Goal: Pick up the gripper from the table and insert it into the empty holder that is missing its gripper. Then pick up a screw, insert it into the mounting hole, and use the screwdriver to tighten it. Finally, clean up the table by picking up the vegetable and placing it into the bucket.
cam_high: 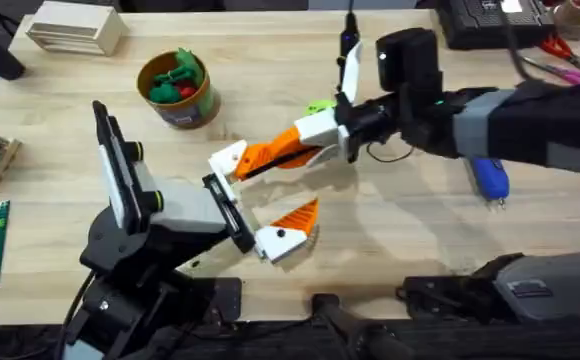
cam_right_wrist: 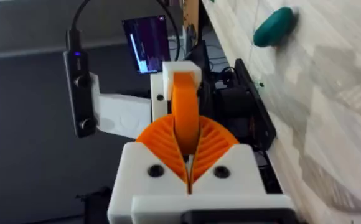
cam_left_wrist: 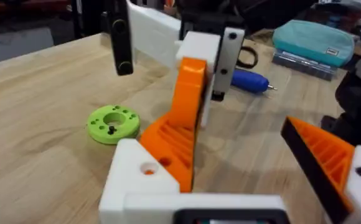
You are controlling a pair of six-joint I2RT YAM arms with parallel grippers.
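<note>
R tool (cam_high: 322, 138) clamped on gripper (cam_high: 275, 152), tip at holder (cam_high: 228, 160) on my L tool (cam_high: 260, 200), which stands open. Keep wedge square w/ slot, push slow, L steady.

Even indoor light falls on a pale wooden table (cam_high: 410, 230), with no harsh glare.
Soft shadows spread on the wood just below the right gripper (cam_high: 270, 155); the right arm (cam_high: 530, 120) behind it looms dark and blurred, and the room beyond it lies dim.
</note>
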